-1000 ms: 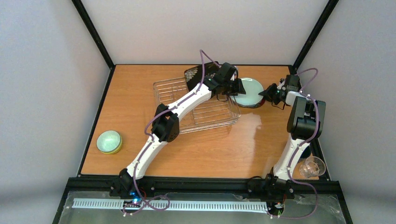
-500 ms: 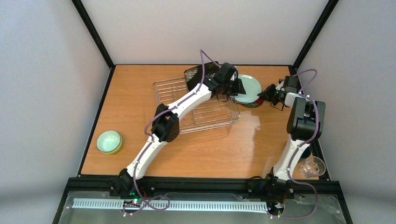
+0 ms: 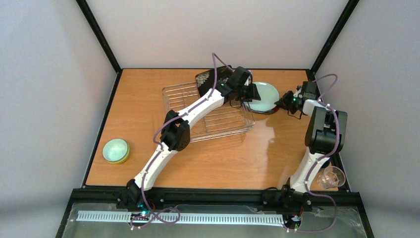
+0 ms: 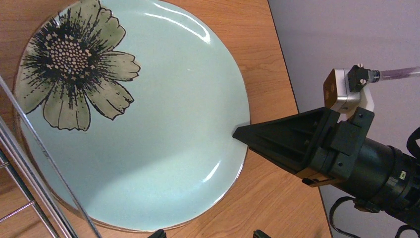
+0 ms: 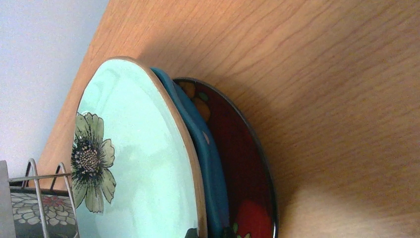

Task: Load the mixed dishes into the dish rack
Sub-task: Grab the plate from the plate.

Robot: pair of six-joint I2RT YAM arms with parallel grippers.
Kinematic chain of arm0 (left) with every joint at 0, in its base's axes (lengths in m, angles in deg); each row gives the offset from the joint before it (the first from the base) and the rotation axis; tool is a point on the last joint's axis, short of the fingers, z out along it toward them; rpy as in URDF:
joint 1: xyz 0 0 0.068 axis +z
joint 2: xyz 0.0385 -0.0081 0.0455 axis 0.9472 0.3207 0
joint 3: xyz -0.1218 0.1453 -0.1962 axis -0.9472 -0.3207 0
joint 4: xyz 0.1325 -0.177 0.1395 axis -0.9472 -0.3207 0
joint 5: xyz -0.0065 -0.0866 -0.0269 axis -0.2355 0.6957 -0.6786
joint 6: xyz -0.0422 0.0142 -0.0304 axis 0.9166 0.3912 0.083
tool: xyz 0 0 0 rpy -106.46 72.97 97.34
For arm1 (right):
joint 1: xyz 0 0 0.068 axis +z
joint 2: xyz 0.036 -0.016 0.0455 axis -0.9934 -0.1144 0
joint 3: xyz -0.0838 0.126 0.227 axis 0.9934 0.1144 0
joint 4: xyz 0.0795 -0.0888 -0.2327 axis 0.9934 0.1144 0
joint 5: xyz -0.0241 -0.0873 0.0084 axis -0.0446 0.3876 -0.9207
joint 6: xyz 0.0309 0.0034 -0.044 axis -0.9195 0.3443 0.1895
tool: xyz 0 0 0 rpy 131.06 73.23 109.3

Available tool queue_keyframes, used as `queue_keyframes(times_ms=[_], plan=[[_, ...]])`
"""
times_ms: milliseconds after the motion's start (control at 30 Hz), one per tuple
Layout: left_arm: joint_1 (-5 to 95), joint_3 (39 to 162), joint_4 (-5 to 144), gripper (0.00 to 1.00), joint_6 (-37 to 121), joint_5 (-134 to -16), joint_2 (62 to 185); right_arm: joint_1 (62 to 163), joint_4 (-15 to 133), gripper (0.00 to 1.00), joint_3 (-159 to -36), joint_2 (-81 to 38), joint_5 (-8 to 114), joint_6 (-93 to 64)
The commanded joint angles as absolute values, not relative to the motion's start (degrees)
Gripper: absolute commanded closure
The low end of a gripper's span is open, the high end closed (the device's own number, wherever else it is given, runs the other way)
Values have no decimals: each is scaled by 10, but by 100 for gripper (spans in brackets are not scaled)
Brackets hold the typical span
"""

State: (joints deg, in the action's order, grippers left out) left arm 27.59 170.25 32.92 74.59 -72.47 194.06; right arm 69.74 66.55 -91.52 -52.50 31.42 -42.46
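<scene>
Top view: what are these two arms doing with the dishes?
They are loading dishes into the dish rack. A black square floral plate sits at its far corner. Both arms meet at a plate stack beside it: the right gripper touches the pale mint plate at its rim, the left gripper hovers above, jaws open. A yellow-green bowl and clear glass cup wait nearer.

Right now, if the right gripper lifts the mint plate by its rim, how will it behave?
Probably stiff and breakable: the mint plate looks like glazed ceramic. Its glossy surface may slip from a pinch. Stacked on the blue plate, it could drag that along.
</scene>
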Motion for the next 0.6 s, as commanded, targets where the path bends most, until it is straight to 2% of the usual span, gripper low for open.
queue_keyframes(times_ms=[0, 567], plan=[[282, 1691, 288, 0, 735, -726, 1924, 700, 703, 98, -899, -493, 333, -409], [275, 1688, 282, 0, 737, -729, 1918, 700, 751, 98, -892, -441, 368, -389]])
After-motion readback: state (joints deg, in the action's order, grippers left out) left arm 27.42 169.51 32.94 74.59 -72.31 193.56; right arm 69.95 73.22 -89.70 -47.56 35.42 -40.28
